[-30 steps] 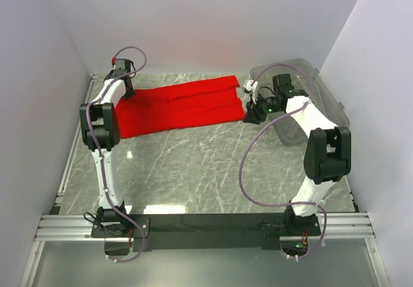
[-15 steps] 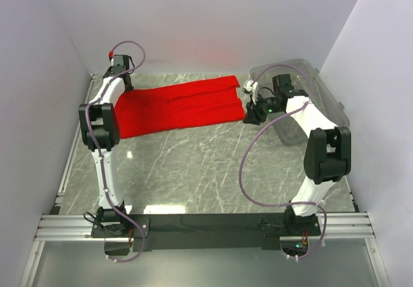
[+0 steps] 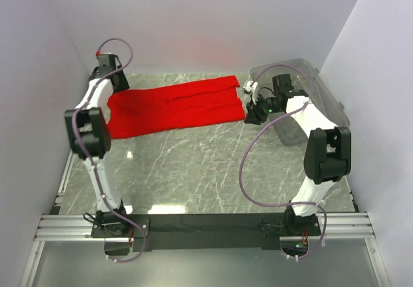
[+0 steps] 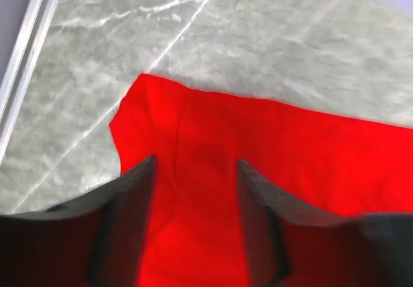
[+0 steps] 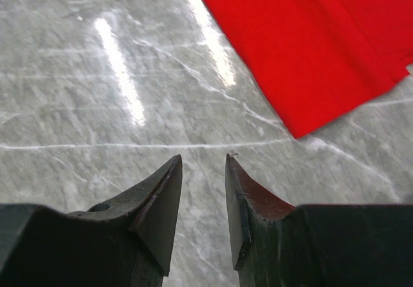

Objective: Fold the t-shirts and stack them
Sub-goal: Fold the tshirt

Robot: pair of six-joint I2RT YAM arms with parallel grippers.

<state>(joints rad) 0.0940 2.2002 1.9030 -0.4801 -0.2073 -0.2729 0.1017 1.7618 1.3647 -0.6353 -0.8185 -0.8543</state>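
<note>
One relation decides the next move, I reckon: how the shirt [image 3: 174,106] lies against your two sets of jaws. It's spread flat on the far half of the table [image 3: 206,171]. Its long axis runs left to right, with the left end a bit nearer you than the right.

Your left gripper [image 4: 195,164] hangs right over that left end. Its jaws are parted fairly wide, red cloth shows through the gap beneath them, and nothing looks pinched in the wrist view. Your right gripper [image 5: 203,158] is just off the opposite end, over bare marble, with its jaws at a narrow gap and empty. In its wrist view the shirt's near corner lies ahead and off to the right, close but not touching.

So each arm has its own end and neither has to reach across. The bin [image 3: 322,87] sits off to the right, under the right arm.

My guess is the left can grab straight down, while the right needs to shift onto its corner first.
</note>
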